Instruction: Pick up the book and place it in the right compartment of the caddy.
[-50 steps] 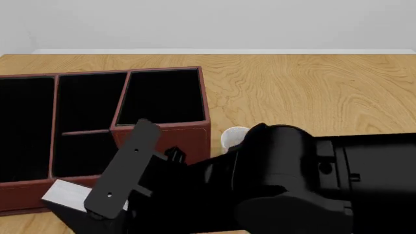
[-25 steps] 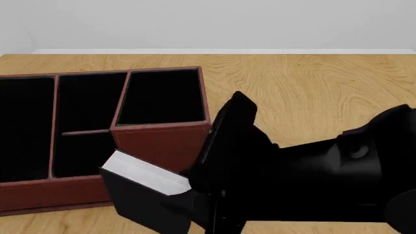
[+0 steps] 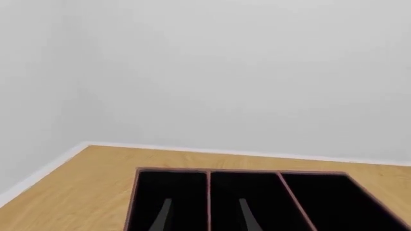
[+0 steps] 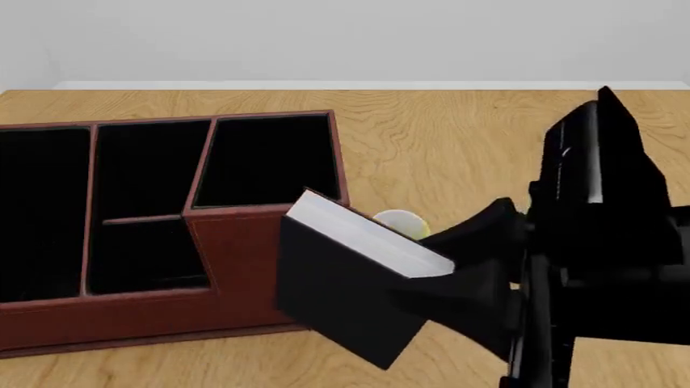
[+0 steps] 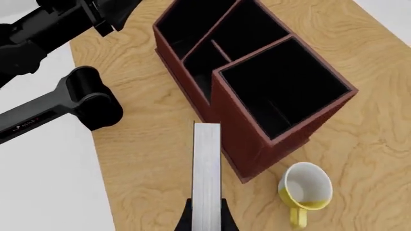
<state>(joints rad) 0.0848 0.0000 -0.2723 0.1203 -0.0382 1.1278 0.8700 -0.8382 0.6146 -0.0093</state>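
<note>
Fingers (image 5: 222,219) of the right gripper (image 5: 206,222) clamp the book (image 4: 351,279) from both sides, 1 dark tip showing on each cover in the right wrist view. Book is lifted off the table (image 4: 485,137), tilted, white page edge (image 5: 206,168) facing up. It hangs in front of the caddy (image 4: 129,311), overlapping the tall front wall of the right compartment (image 4: 270,162); not inside it. Mug (image 5: 305,188), white with yellow handle, stands on the table just beside the caddy's right end. Left gripper (image 3: 204,216): 2 fingers apart, nothing between them, above the caddy's black-lined sections.
</note>
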